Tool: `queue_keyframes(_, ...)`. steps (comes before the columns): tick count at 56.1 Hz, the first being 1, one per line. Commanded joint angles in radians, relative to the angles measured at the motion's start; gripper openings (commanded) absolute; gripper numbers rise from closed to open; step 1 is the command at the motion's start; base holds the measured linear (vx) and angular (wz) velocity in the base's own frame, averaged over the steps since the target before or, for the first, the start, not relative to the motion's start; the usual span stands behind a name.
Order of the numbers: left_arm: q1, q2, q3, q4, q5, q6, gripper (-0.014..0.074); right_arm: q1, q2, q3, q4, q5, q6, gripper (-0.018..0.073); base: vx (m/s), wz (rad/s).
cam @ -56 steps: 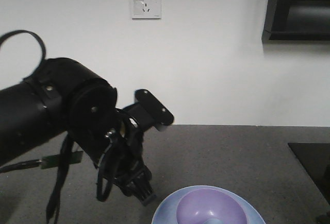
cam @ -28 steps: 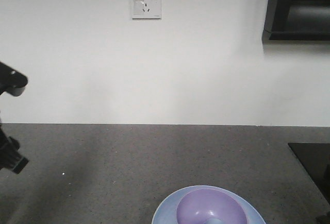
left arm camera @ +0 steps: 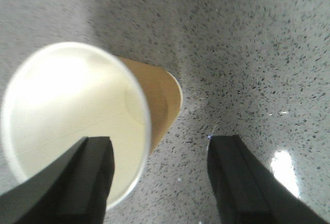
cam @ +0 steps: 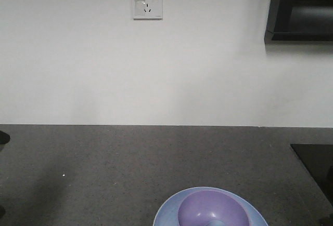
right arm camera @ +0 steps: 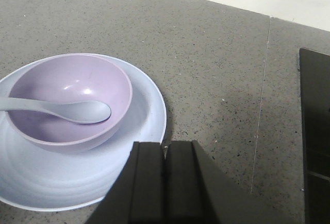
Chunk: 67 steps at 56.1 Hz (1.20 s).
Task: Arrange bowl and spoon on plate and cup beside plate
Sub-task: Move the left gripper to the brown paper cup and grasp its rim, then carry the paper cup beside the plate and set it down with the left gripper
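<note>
Left wrist view shows my left claw [left arm camera: 162, 149] spread open with the cup [left arm camera: 72, 105] at ten o'clock, off-centre, so I reckon closing now could clip its rim and tip it.

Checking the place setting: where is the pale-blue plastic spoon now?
Right wrist view, left side: the spoon rests inside the round lavender plastic bowl on the round periwinkle-blue plate.

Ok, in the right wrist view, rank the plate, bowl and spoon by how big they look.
1. plate: widest, though cut off at the left edge.
2. bowl: sits on the plate, clearly narrower.
3. spoon: lies in the bowl, with its handle end out of frame.
</note>
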Motion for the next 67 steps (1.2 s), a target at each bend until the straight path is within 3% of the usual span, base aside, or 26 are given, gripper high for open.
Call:
queue_keyframes(1, 0.007, -0.007, -0.005, 0.007, -0.067, -0.004, 0.0503, -0.002, -0.004, -0.03, -0.002, -0.071, -0.006, -0.0008, 0.0, 0.0)
queue_keyframes(9, 0.007, 0.016, -0.002, 0.009, -0.085, -0.003, 0.0343, -0.002, -0.004, -0.03, -0.002, -0.071, -0.006, -0.0008, 0.0, 0.0)
queue_keyframes(17, 0.007, 0.019, -0.004, 0.009, -0.112, 0.006, -0.0005, -0.002, -0.004, -0.03, -0.002, -0.071, -0.006, -0.0008, 0.0, 0.0)
queue_keyframes(23, 0.001, 0.018, -0.026, 0.007, -0.1, 0.044, -0.0008, -0.002, -0.004, -0.03, -0.003, -0.072, -0.013, -0.0008, 0.0, 0.0)
queue_keyframes(30, -0.052, -0.005, -0.092, 0.004, -0.062, 0.105, -0.0005, -0.002, -0.004, -0.03, -0.005, -0.072, -0.013, -0.0008, 0.0, 0.0)
queue_keyframes(36, -0.128, -0.017, -0.172, -0.02, -0.055, 0.14, -0.0003, -0.002, -0.004, -0.03, -0.005, -0.073, -0.013, -0.0008, 0.0, 0.0)
queue_keyframes(44, -0.284, 0.0, -0.265, -0.07, -0.069, 0.148, 0.0, -0.002, -0.004, -0.03, -0.005, -0.073, -0.013, -0.0008, 0.0, 0.0)
queue_keyframes(54, -0.454, 0.07, -0.313, -0.074, -0.073, 0.147, 0.0, -0.002, -0.004, -0.03, -0.005, -0.073, -0.013, -0.0008, 0.0, 0.0)
queue_keyframes(67, -0.544, 0.172, -0.36, -0.138, -0.084, 0.147, 0.0, -0.002, -0.004, -0.03, -0.005, -0.072, -0.014, -0.0008, 0.0, 0.0)
